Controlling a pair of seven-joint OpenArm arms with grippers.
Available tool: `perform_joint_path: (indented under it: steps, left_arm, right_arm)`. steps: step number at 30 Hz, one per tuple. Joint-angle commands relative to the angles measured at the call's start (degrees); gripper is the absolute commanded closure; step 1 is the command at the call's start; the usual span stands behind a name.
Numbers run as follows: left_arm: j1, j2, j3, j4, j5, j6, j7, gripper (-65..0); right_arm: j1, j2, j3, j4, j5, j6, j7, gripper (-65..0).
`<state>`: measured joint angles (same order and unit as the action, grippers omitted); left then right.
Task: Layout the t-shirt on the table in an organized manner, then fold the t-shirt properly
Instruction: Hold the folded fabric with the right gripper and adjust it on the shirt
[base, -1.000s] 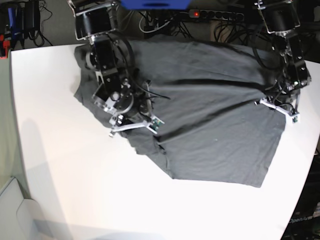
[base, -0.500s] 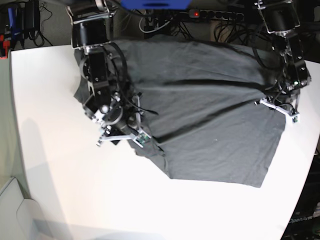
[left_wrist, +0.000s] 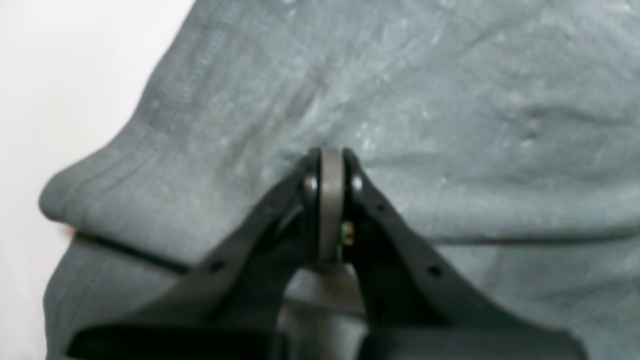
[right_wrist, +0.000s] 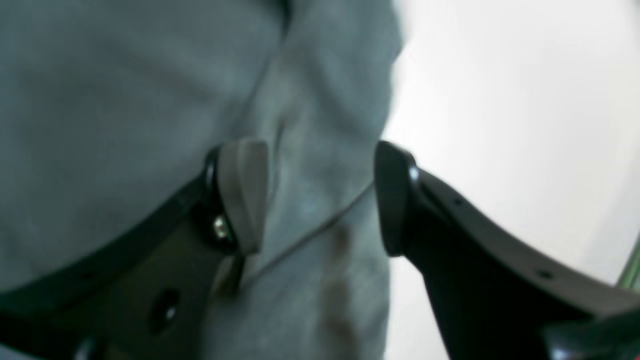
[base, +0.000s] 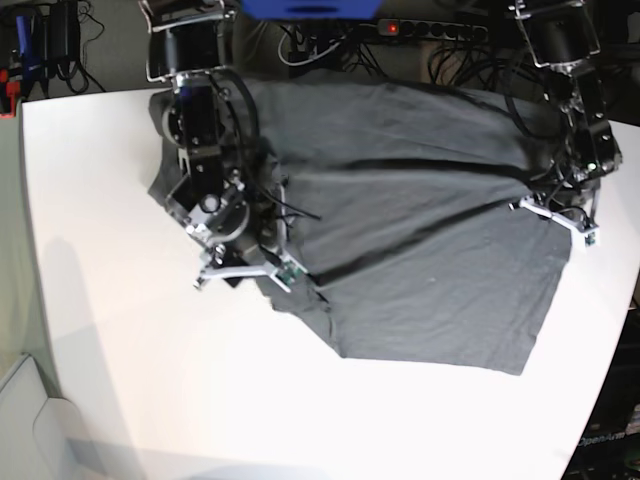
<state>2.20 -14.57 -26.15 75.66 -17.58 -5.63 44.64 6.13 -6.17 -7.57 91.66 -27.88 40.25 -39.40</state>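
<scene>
The t-shirt (base: 420, 230) sprawls across the far half of the white tabletop (base: 150, 390), still bunched and creased, so this is the laying-out step, with folding yet to come. On the right of the base view, the left gripper (base: 560, 218) sits at the shirt's right edge with its fingers (left_wrist: 331, 200) pressed fully together; the wrist view shows grey cloth all round the tips, but whether any is actually pinched I cannot tell. Over on the left, the right gripper (base: 245, 272) hovers at the crumpled left edge, fingers (right_wrist: 242, 195) spread wide with a fold of fabric between them (nothing gripped yet). Next move, by my reckoning: close on that edge and draw it outward to flatten the wrinkles.
</scene>
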Motion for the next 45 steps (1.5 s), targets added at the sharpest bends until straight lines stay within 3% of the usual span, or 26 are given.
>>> perform_joint_path:
  steps: [1, 12, 23, 31, 45]
  left_arm:
    - [0.7, -0.1, 0.1, -0.5, 1.7, 0.8, 4.3, 0.0]
    - [0.7, -0.1, 0.1, -1.2, 1.7, 0.8, 4.3, 0.0]
    - [0.7, -0.1, 0.0, -4.1, 1.7, 0.8, 4.2, 0.0]
    - [0.7, -0.1, 0.1, -4.2, 1.7, 0.8, 1.4, 0.0]
    - [0.9, -0.1, 0.1, -4.2, 1.7, 0.8, 0.8, 0.0]
  right_arm:
    - [1.6, -0.2, -0.1, 0.9, 0.3, -0.2, 0.6, -30.9]
    - [5.8, -0.2, 3.2, -12.9, 0.3, -0.2, 3.0, -30.6]
    - [6.0, 0.1, 4.0, -14.1, 0.3, -0.2, 5.2, -29.9]
    - [7.7, 0.2, 3.9, -18.7, 0.3, -0.2, 5.3, -9.4]
    - [9.9, 3.0, 3.9, -10.2, 0.3, -0.2, 4.7, -7.2]
